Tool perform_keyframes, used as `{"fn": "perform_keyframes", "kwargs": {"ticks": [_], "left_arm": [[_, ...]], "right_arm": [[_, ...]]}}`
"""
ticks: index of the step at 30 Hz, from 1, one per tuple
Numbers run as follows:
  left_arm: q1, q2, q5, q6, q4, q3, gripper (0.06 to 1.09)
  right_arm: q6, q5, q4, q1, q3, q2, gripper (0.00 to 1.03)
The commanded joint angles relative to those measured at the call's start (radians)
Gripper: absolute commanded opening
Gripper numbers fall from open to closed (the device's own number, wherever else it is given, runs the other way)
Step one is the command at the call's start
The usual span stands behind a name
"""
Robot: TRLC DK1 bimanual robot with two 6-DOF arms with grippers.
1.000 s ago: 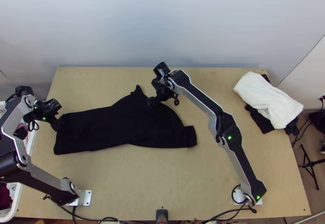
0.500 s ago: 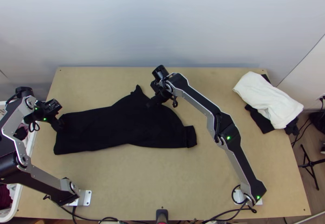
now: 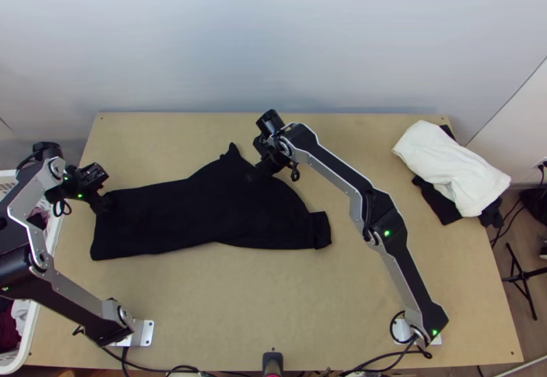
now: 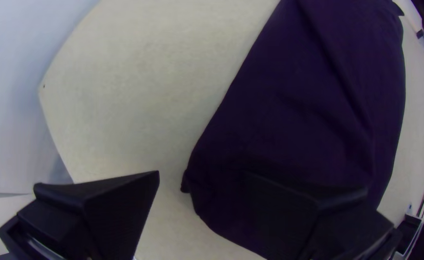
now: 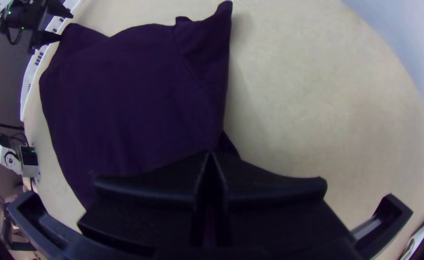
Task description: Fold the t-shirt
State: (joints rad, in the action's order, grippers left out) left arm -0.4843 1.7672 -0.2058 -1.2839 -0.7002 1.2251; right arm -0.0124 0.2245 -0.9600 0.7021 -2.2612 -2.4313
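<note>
The black t-shirt point(image 3: 198, 213) lies lengthwise across the table as a long, apparently folded shape, wider toward the right; it looks dark purple in the wrist views. My left gripper point(image 3: 104, 203) is at the upper corner of its left end. In the left wrist view that gripper point(image 4: 202, 173) is open, one finger over the cloth point(image 4: 298, 96) and the other beside it over bare wood. My right gripper point(image 3: 251, 175) is at the shirt's far edge, below a pointed flap. In the right wrist view this gripper point(image 5: 211, 154) has its tips together on the edge of the cloth point(image 5: 130, 106).
A white cloth point(image 3: 451, 165) lies over dark cloth point(image 3: 437, 202) at the table's far right corner. A white basket point(image 3: 29, 329) holding clothes stands along the left edge. Bare wood point(image 3: 239, 302) extends between the shirt and the near edge.
My left gripper has shifted slightly right and toward the far side at the shirt's corner. My right gripper closed and stayed in place. The shirt looks unchanged.
</note>
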Motion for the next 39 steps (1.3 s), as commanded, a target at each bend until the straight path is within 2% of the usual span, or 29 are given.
{"fn": "perform_keyframes", "kwargs": {"ticks": [1,4,5,7,8,10,11,12,18,23,29,39], "left_arm": [[0.038,0.029,0.000,0.012,-0.033,-0.010,0.75],[0.046,0.023,0.000,0.031,-0.016,-0.033,0.74],[0.047,0.020,0.000,0.037,-0.018,-0.036,0.68],[0.050,0.006,-0.003,0.046,-0.021,-0.045,0.41],[0.049,0.001,-0.012,0.055,-0.019,-0.047,0.37],[0.049,0.003,-0.014,0.069,-0.018,-0.058,0.36],[0.049,0.003,-0.017,0.069,-0.018,-0.065,0.25],[0.047,0.001,-0.035,0.075,-0.018,-0.067,0.10],[0.006,-0.028,-0.075,0.144,-0.007,-0.039,0.10],[-0.050,-0.091,-0.198,0.256,-0.114,0.065,0.10],[-0.091,-0.196,-0.336,0.446,-0.194,0.200,0.10],[-0.178,-0.221,-0.472,0.779,-0.254,0.564,0.10]], "right_arm": [[0.002,-0.001,0.001,0.002,0.005,0.011,0.03],[0.002,-0.001,0.001,0.002,0.005,0.018,0.03],[0.003,-0.002,0.001,0.002,0.005,0.020,0.03],[0.002,-0.001,0.001,0.002,0.005,0.026,0.03],[0.002,-0.001,0.001,0.000,0.005,0.028,0.03],[0.002,-0.001,0.000,0.002,0.006,0.028,0.03],[0.002,-0.001,0.000,0.002,0.006,0.028,0.03],[0.002,-0.001,0.000,0.004,0.006,0.028,0.03],[0.002,-0.001,-0.002,0.007,0.023,0.052,0.03],[0.002,-0.002,0.000,-0.012,0.034,0.149,0.03],[0.000,-0.001,0.000,-0.092,0.034,0.304,0.03],[-0.011,-0.001,0.010,-0.260,0.022,0.597,0.03]]}}
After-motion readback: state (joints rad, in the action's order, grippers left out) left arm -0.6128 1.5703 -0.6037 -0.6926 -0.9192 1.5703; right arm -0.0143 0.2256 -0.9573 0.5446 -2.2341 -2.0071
